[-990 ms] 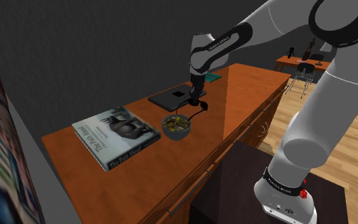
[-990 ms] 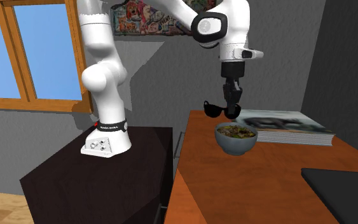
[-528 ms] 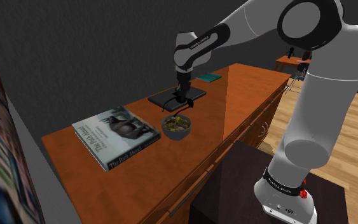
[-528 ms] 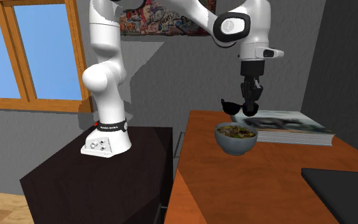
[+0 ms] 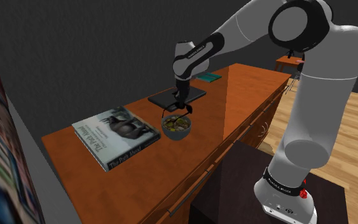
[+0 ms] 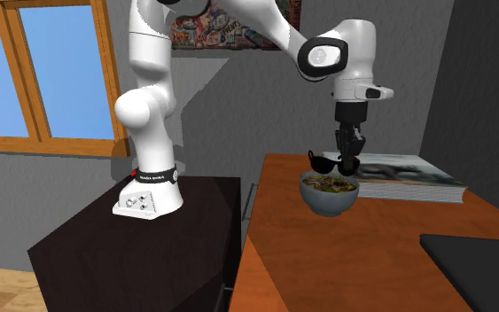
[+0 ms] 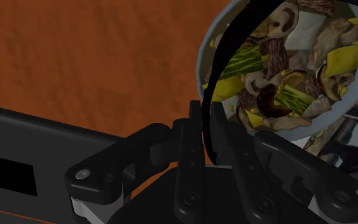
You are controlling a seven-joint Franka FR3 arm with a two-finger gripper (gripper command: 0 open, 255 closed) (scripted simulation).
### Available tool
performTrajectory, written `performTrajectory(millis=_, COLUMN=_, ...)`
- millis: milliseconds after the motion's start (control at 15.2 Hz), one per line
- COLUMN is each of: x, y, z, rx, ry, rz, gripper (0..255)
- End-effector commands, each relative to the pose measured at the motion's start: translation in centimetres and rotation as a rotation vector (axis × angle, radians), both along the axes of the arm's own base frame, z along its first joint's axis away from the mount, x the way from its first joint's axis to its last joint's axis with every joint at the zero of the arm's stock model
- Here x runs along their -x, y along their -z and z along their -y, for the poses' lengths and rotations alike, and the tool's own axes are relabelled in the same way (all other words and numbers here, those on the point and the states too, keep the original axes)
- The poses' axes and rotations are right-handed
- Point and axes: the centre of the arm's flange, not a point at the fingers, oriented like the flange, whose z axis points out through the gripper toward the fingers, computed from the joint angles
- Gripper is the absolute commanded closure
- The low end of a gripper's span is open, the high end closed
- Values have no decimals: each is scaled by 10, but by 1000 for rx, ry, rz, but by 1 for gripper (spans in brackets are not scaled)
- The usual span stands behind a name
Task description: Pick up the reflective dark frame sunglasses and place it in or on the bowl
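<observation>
A long wooden bench (image 5: 247, 81) carries everything, and the white arm (image 5: 260, 25) is stretched over it from the stand. A large book (image 5: 115, 135) lies flat on the bench, on the shoulder view's left. A dark flat slab (image 5: 161, 98) lies beyond the bowl in that view.

The bowl (image 6: 329, 200) stands between the two and is heaped with chopped food. It is set close to the bench's front edge.

The gripper (image 6: 349, 164) is hung straight down over the bowl. Its fingers (image 7: 188, 146) are clenched on a thin curved part of the sunglasses (image 6: 324, 163). The sunglasses are held in the air just above the bowl's rim, clear of the food. Their lenses are stuck out towards the second exterior view's left, over or slightly past that side of the rim.

The chief risk is judged to lie in that offset. If the sunglasses are let go here, most of their weight may be landed on or outside the rim. They could then be tipped off onto the bench, or over its near edge. Because the hold is taken on a slender part, the frame may also be swung or twisted as it is lowered. If the fingers are brought too low, the bowl could be knocked.
</observation>
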Motion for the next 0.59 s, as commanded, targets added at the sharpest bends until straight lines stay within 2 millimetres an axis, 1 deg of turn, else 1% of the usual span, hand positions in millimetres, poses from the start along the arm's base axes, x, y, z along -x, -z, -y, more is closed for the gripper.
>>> performTrajectory(millis=0, x=0, y=10, z=0, rx=0, ry=0, rz=1, gripper=255)
performTrajectory(millis=330, x=0, y=37, z=0, rx=0, ry=0, rz=1, gripper=255)
performTrajectory(millis=396, x=0, y=40, z=0, rx=0, ry=0, rz=1, gripper=255)
performTrajectory(millis=528, x=0, y=40, z=0, rx=0, ry=0, rz=1, gripper=255)
